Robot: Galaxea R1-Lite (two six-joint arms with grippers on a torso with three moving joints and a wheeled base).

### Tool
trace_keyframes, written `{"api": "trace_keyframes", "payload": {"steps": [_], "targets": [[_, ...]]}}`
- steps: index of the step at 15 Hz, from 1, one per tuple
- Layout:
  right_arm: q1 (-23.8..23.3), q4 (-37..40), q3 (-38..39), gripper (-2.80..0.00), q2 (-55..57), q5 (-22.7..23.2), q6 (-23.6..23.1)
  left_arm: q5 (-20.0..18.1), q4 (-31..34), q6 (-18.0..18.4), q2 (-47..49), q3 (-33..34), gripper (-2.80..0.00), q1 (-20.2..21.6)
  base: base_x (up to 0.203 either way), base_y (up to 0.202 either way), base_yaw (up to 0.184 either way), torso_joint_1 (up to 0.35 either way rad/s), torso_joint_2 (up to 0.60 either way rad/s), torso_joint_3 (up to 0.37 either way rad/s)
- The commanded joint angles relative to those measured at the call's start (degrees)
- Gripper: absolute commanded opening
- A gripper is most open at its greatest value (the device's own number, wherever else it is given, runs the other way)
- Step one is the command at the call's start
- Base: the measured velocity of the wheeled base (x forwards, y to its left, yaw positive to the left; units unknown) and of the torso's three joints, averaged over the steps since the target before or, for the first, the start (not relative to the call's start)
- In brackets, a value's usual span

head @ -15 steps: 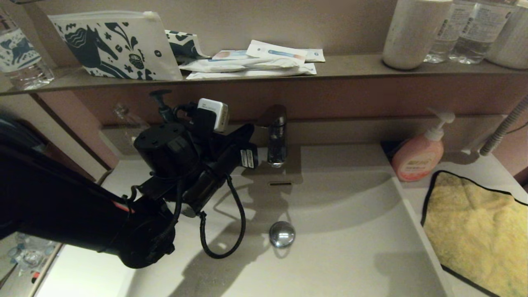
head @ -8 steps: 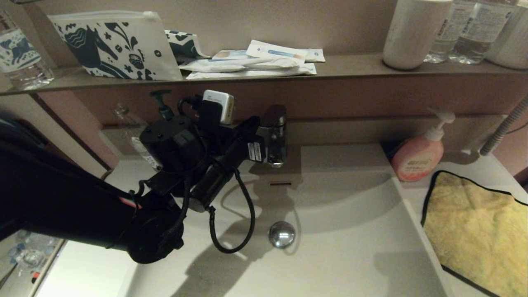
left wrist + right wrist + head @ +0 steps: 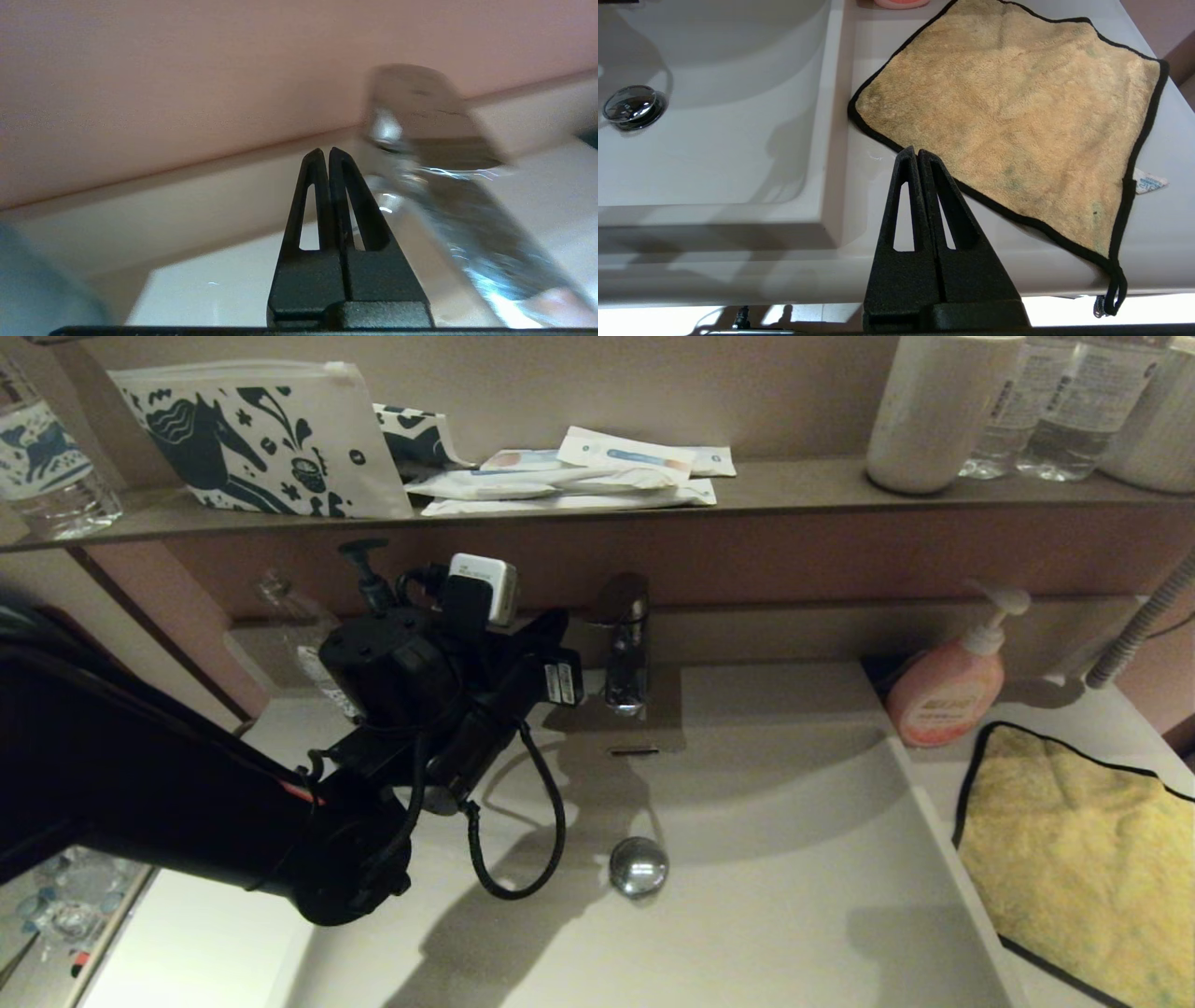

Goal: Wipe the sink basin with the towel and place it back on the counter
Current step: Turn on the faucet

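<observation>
The mustard-yellow towel (image 3: pixel 1083 859) lies spread flat on the counter (image 3: pixel 1102 728) to the right of the sink basin (image 3: pixel 766 896), nothing touching it. My right gripper (image 3: pixel 915 150) is shut and empty, hovering over the counter's front edge just short of the towel (image 3: pixel 1008 116); it is out of the head view. My left arm (image 3: pixel 401 709) reaches over the basin's back left. Its gripper (image 3: pixel 325 151) is shut and empty, close beside the chrome tap (image 3: pixel 420 140). The drain plug (image 3: pixel 639 866) and the overflow slot (image 3: pixel 635 751) show in the bare basin.
A pink soap dispenser (image 3: pixel 945 695) stands at the basin's back right corner beside the towel. The tap (image 3: pixel 625 644) rises at the back middle. The brown shelf (image 3: pixel 794 485) above carries the horse pouch (image 3: pixel 261 439), packets and bottles. A grey hose (image 3: pixel 1139 625) hangs far right.
My left arm rose and swung a little toward the tap, then dropped back slightly. The towel has not moved.
</observation>
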Motion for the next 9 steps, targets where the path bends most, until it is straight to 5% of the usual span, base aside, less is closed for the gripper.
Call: {"api": "trace_keyframes", "payload": {"steps": [1,9], "targets": [[0.0,0.0,0.0,-2.80,0.0,0.0,0.0,-0.1,-0.5,0.0,-0.4,-0.2,-2.80,1.1,0.000,0.000,0.000,0.000,0.00,0.000],[0.0,0.0,0.0,-2.80,0.0,0.0,0.0,2.5,-1.5,-0.1,-1.8,4.0,-2.80,-8.0,0.000,0.000,0.000,0.000,0.00,0.000]]}}
